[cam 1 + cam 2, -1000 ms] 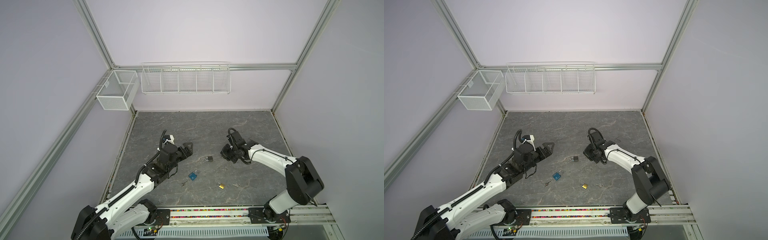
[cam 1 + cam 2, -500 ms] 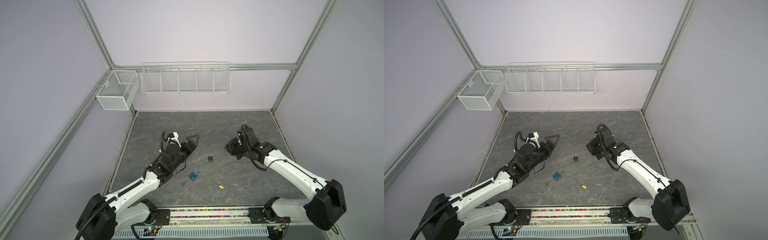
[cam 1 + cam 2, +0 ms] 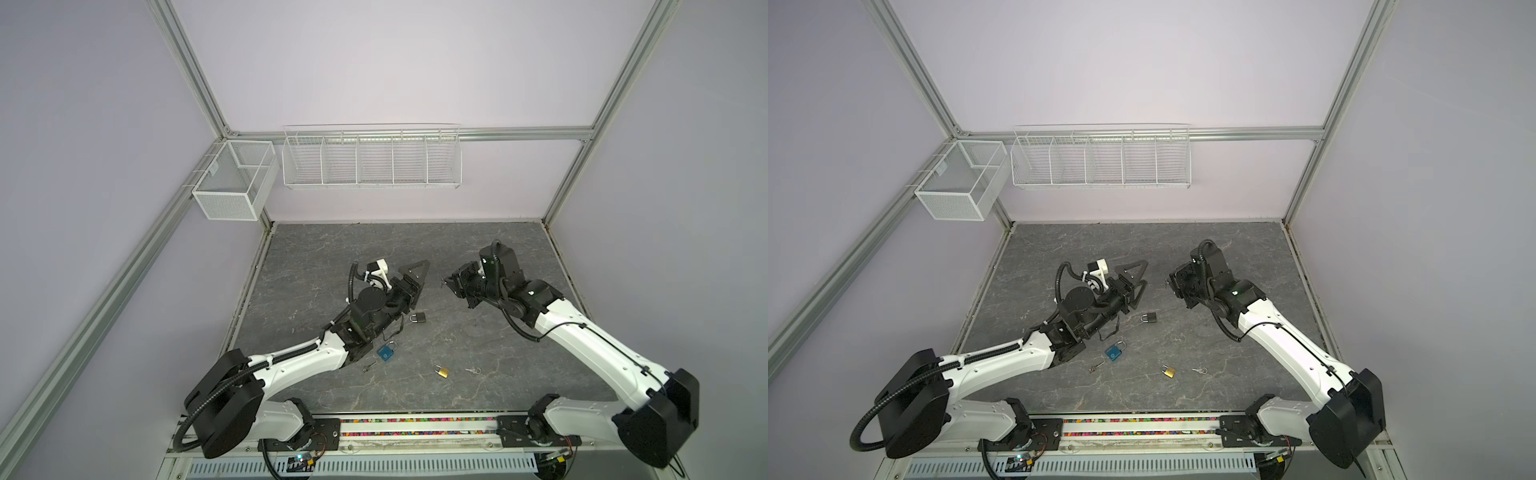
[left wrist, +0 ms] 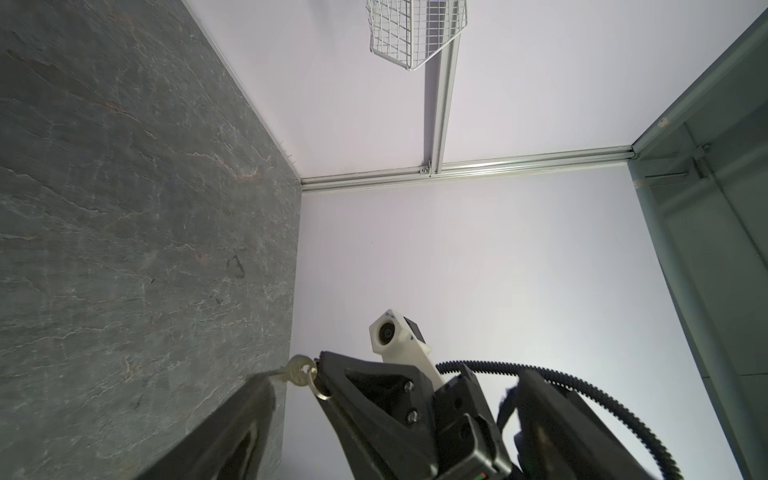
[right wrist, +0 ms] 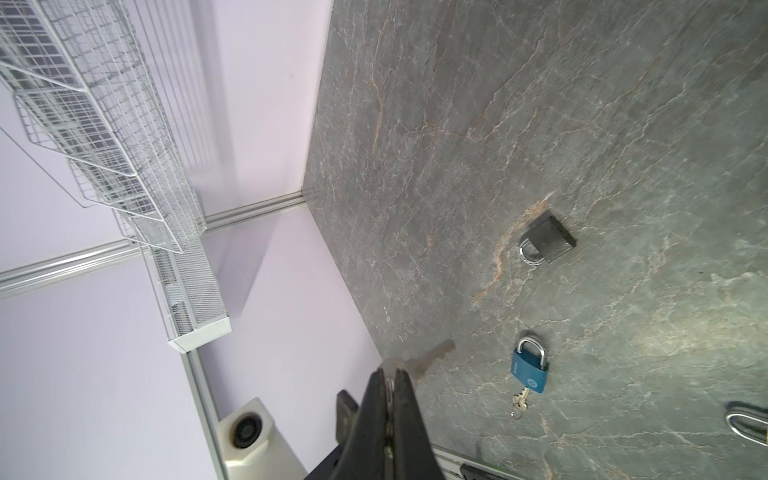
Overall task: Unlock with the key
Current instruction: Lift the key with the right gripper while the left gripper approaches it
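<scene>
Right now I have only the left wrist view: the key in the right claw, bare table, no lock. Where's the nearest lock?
Observer: The black lock lies on the table, just toward the robot from the left claw, with no claw on it.
Operator: Any other locks?
Observer: Two, nearer the robot: a blue lock and, to its right in both top views, a brass lock.
Operator: Do they have keys?
Observer: A second key lies at the blue lock's base and a third key beside the brass lock. There is none by the black lock.
</scene>
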You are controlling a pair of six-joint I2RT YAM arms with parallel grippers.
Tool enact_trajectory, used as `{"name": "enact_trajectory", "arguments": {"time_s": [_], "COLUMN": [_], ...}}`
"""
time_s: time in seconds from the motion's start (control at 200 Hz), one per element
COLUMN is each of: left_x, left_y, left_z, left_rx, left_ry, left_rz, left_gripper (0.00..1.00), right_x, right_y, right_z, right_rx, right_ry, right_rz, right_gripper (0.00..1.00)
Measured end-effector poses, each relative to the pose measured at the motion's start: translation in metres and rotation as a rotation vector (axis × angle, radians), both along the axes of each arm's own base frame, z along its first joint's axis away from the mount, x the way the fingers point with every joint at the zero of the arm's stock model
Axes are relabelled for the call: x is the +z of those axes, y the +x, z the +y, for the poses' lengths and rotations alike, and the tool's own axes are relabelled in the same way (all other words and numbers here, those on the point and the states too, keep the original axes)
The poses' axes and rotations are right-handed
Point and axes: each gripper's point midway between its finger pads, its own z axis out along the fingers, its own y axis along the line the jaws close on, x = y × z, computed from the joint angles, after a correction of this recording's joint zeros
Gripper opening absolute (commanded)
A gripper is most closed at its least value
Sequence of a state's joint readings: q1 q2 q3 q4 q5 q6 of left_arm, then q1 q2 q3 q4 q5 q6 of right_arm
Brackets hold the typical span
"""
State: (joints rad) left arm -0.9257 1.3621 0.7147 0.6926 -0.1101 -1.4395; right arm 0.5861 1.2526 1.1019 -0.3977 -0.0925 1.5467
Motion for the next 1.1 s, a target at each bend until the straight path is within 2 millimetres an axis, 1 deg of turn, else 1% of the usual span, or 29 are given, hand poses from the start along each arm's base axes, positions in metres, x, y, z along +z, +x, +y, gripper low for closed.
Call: {"name": "enact_trajectory", "arguments": {"time_s": [0.145, 0.29, 0.395, 0.475, 0.61, 0.725, 0.8, 0.885, 0.95, 1.1], "left_x": [-0.010, -0.017, -0.015, -0.010, -0.001, 0.001, 0.002, 0.003, 0.005, 0.009], "left_y": [0.002, 0.002, 0.004, 0.005, 0.007, 0.008, 0.010, 0.011, 0.011, 0.010], "left_z": [-0.013, -0.024, -0.032, -0.037, -0.037, -0.037, -0.036, -0.035, -0.034, -0.033], "left_rx": [0.005, 0.007, 0.004, 0.000, 0.012, 0.025, 0.033, 0.043, 0.049, 0.052], "left_ry": [-0.037, -0.091, -0.135, -0.170, -0.231, -0.255, -0.273, -0.289, -0.300, -0.329], "left_rz": [0.014, 0.039, 0.048, 0.051, 0.041, 0.043, 0.046, 0.045, 0.046, 0.048], "left_gripper": [0.87, 0.85, 0.84, 0.81, 0.77, 0.75, 0.70, 0.70, 0.69, 0.65], "right_x": [0.015, 0.028, 0.034, 0.037, 0.040, 0.043, 0.043, 0.043, 0.043, 0.035], "right_y": [-0.002, 0.000, 0.001, 0.000, -0.001, -0.001, -0.001, 0.000, 0.000, -0.002], "right_z": [-0.001, -0.001, 0.001, 0.005, 0.009, 0.011, 0.012, 0.011, 0.010, 0.009], "right_rx": [-0.019, -0.048, -0.060, -0.059, -0.058, -0.061, -0.062, -0.072, -0.076, -0.081], "right_ry": [0.038, 0.077, 0.101, 0.116, 0.137, 0.147, 0.149, 0.147, 0.146, 0.142], "right_rz": [-0.022, -0.047, -0.060, -0.064, -0.068, -0.071, -0.072, -0.075, -0.075, -0.061], "right_gripper": [0.07, 0.06, 0.06, 0.07, 0.07, 0.07, 0.06, 0.06, 0.06, 0.06]}}
